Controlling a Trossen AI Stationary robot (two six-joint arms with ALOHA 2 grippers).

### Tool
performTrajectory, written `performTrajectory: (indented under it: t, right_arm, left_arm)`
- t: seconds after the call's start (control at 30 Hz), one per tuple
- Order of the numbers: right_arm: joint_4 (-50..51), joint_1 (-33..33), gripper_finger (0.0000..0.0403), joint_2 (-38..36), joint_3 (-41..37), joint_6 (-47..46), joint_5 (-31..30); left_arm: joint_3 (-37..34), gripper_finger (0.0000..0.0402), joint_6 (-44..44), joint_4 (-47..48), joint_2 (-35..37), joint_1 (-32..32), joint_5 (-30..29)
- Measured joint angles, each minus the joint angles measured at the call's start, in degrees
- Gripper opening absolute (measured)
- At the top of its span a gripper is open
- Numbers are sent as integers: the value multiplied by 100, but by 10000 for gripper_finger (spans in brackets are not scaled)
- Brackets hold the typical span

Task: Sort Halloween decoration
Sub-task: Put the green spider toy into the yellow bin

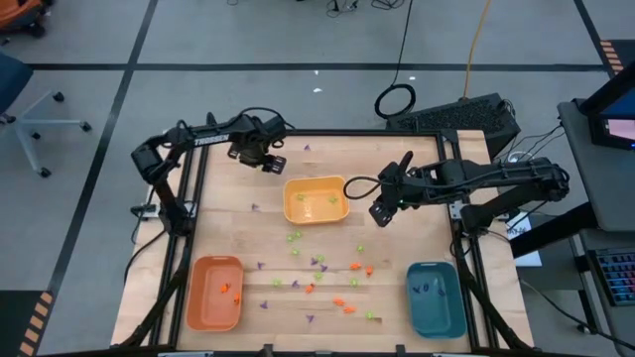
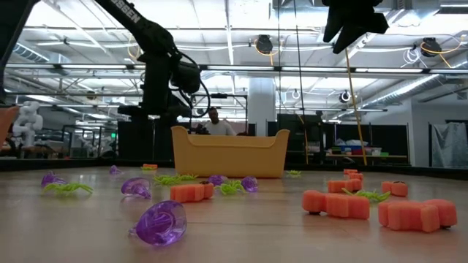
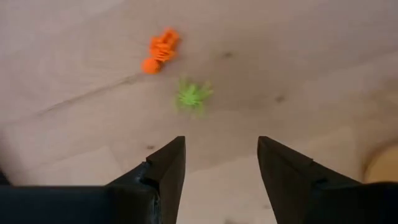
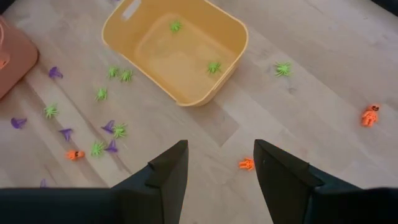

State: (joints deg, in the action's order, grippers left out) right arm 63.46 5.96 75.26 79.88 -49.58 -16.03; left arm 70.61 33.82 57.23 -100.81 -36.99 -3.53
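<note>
My left pincer [image 3: 221,168] hovers open above a tiny green spider [image 3: 193,96]: light, flimsy; I'd pinch its body.

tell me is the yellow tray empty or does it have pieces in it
Not empty. The yellow tray sits upright on the table, and the right wrist view shows two light green spiders on its floor. No orange or purple pieces show inside.

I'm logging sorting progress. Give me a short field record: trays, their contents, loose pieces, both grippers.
trays: orange tray, yellow tray, teal tray
orange tray: orange pieces
yellow tray: green pieces
teal tray: purple pieces
loose pieces: orange, green, purple, scattered on table between trays
left gripper: open, empty, above table behind yellow tray
right gripper: open, empty, raised beside yellow tray
</note>
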Motion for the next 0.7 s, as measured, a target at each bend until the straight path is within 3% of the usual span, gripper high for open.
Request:
performTrajectory:
  t: [0.4,0.7]
  right_arm:
    - [13,-66,169,0,0,126,2]
    - [17,-74,169,-2,0,100,122]
  left_arm:
    - [0,192,-114,-269,-639,25,-259]
    - [0,192,-284,-294,-694,31,-586]
